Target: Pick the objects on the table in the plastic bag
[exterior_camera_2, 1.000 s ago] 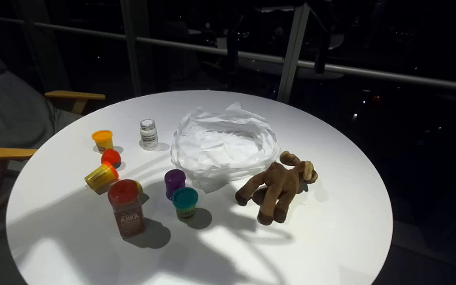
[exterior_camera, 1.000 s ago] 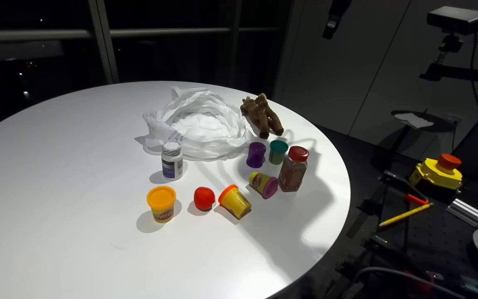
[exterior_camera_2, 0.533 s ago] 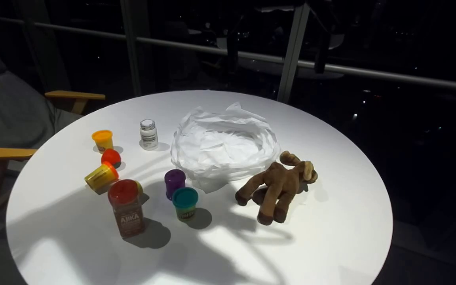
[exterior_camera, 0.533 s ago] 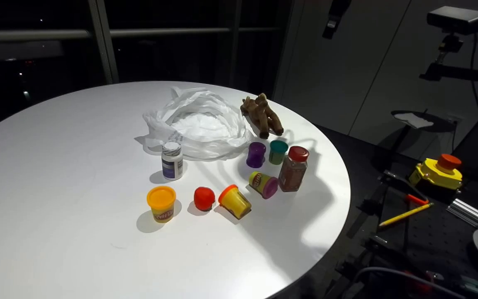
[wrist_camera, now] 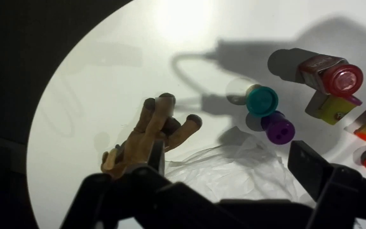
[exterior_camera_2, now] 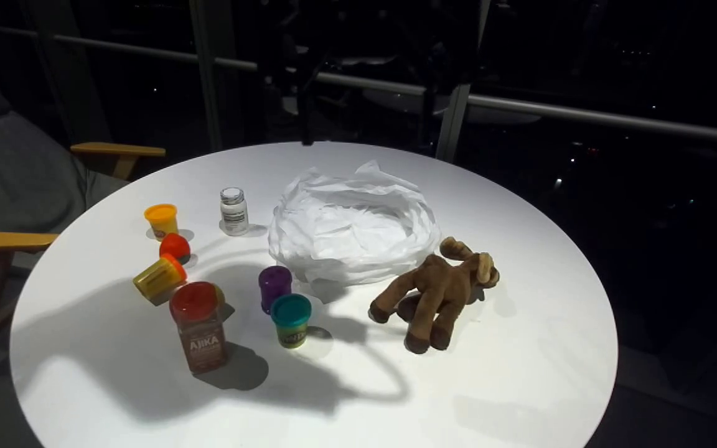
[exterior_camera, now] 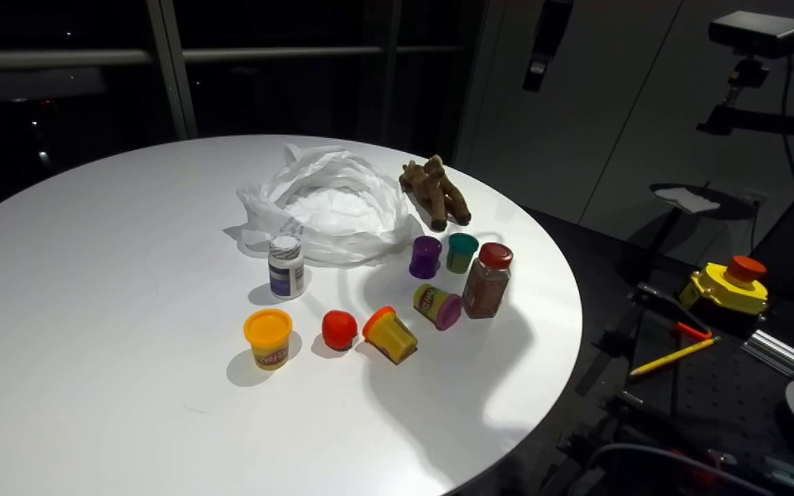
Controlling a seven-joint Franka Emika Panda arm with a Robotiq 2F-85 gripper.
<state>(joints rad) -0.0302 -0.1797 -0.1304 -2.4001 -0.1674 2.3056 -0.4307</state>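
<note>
My open, empty gripper (wrist_camera: 229, 157) hangs above the table, its fingers spread over the white plastic bag (wrist_camera: 230, 175). In an exterior view the dark gripper (exterior_camera_2: 365, 140) shows near the table's far edge. The crumpled bag (exterior_camera: 338, 213) lies open. A brown plush toy (exterior_camera_2: 436, 286) lies beside it. Near it stand a purple tub (exterior_camera: 426, 257), a teal-lidded tub (exterior_camera: 462, 253), a red-lidded spice jar (exterior_camera: 487, 282) and a white bottle (exterior_camera: 286, 267). An orange-lidded tub (exterior_camera: 269, 337) stands by a red ball-like object (exterior_camera: 339, 330). Two yellow tubs (exterior_camera: 390, 335) (exterior_camera: 437, 306) lie tipped.
The round white table (exterior_camera: 128, 289) has its edge near the plush toy and the spice jar. A chair with wooden arms (exterior_camera_2: 10, 241) stands beside the table. A yellow emergency-stop box (exterior_camera: 724, 288) and a pencil (exterior_camera: 675, 355) lie on a dark surface off the table.
My gripper has moved lower and towards the left in both exterior views, and its shadow on the table has shifted. The objects and the bag have not moved.
</note>
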